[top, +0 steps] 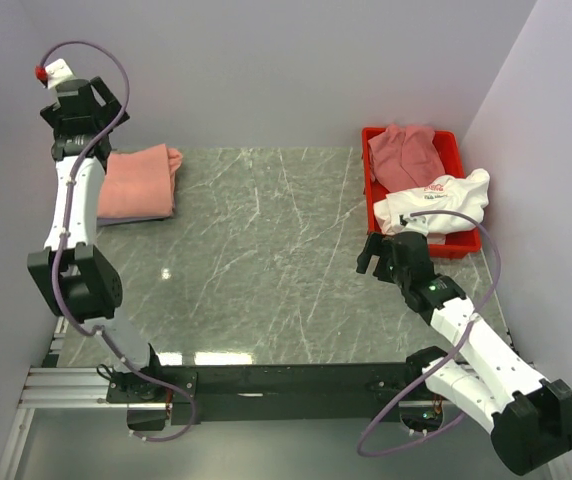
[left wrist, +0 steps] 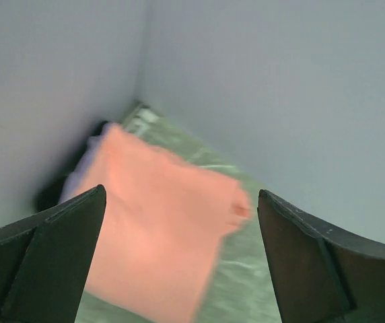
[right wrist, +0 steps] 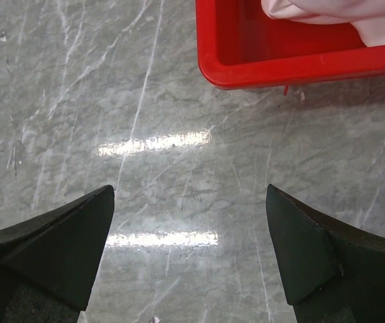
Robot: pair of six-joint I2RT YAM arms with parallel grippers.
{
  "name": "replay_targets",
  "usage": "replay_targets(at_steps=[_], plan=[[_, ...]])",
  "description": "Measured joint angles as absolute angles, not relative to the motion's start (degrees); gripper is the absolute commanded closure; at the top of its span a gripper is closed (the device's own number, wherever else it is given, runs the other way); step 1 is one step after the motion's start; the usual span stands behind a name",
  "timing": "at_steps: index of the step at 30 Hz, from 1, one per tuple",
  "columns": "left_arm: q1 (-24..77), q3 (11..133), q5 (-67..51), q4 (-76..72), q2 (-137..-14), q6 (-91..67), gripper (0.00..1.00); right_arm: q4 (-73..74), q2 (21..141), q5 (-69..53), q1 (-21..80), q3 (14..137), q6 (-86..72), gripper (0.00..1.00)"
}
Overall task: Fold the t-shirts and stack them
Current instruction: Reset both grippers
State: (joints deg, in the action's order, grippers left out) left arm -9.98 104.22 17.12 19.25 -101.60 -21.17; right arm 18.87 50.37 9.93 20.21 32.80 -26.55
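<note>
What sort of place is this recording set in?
Probably a lab test cell, not a home: bare pale walls box in a marble-look table, two robot arms bolt to a metal rail, tees wait in a red bin.

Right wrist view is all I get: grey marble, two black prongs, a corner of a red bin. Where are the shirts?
Observer: Two are in the red bin: a dusty rose tee at the back, and a white tee in front, spilling over the rim.
Operator: What is the other arm doing?
Observer: The left gripper hangs open, raised near a folded salmon tee at the far left corner of the table.
Operator: Is that tee on its own?
Observer: No. A lavender tee peeks out from under it.
</note>
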Motion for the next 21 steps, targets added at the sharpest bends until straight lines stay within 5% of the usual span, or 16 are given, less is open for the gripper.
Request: replay_targets(at_steps=[5, 14, 21], plan=[[-6.04, 95.26, 14.74, 20.21, -92.64, -29.50, 0.00, 18.85, 49.10, 8.34, 20.21, 32.80, -26.52, 0.00], [11.97, 53.80, 14.90, 20.58, -62.96, -43.86, 0.01, 18.35, 42.61, 10.17, 20.21, 32.80, -27.44, 0.00], [14.39, 46.33, 18.31, 24.91, -57.47, -48.25, 0.00, 18.31, 40.32, 14.37, 20.21, 32.42, -28.75, 0.00]])
